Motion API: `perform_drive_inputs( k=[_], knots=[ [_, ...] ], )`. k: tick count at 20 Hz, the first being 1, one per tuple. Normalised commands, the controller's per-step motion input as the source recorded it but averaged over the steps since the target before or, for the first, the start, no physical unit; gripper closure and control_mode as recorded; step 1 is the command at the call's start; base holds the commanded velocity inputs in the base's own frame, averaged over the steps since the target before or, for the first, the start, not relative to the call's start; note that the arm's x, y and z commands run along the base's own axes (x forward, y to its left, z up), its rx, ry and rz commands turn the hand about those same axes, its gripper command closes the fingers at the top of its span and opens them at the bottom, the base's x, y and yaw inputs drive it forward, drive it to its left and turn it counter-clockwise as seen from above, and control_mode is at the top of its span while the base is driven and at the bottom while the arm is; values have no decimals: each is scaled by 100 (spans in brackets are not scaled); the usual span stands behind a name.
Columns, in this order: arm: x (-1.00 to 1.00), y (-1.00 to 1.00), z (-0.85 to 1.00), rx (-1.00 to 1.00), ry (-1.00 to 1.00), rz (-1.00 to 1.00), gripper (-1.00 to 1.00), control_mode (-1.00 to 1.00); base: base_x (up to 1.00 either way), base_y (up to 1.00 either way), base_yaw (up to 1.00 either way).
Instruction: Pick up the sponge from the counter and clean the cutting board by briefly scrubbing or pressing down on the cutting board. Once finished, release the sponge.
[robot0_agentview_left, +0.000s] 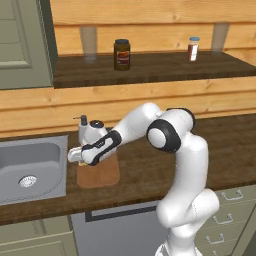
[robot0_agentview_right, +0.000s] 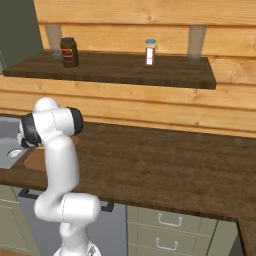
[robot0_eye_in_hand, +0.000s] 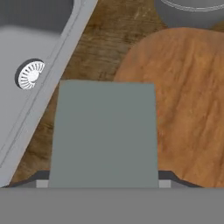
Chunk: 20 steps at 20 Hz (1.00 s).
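Observation:
The sponge (robot0_eye_in_hand: 103, 131) shows its grey-blue top large in the hand view, held between the two fingertips (robot0_eye_in_hand: 41, 180). My gripper (robot0_eye_in_hand: 103, 180) is shut on it. In the left base view the gripper (robot0_agentview_left: 77, 156) sits low at the left end of the cutting board (robot0_agentview_left: 102, 174), with a bit of the sponge's yellow body (robot0_agentview_left: 82, 162) under it. The reddish-brown cutting board (robot0_eye_in_hand: 188, 100) spreads to the right of the sponge, which overlaps the board's left edge and the dark counter (robot0_eye_in_hand: 98, 48). A sliver of the board (robot0_agentview_right: 34, 160) shows beside the arm.
The steel sink (robot0_agentview_left: 30, 170) with its drain (robot0_eye_in_hand: 29, 73) lies just left of the board. A soap dispenser (robot0_agentview_left: 83, 127) stands behind the gripper. A grey round base (robot0_eye_in_hand: 192, 11) sits at the board's far end. A jar (robot0_agentview_left: 121, 54) and a small bottle (robot0_agentview_left: 193, 49) stand on the higher shelf.

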Motion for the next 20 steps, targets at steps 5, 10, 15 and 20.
perform_drive_inputs(
  k=[5,10,15,20],
  knots=[
    [85,1,-36,-9,0,-18,100,-100,0,0,0],
    [-13,-28,-58,-5,0,-17,100,-100,0,0,0],
    [-100,-71,-30,0,-8,-2,100,-100,0,0,0],
    [-100,-78,-27,0,-2,-1,100,-100,0,0,0]
  ],
)
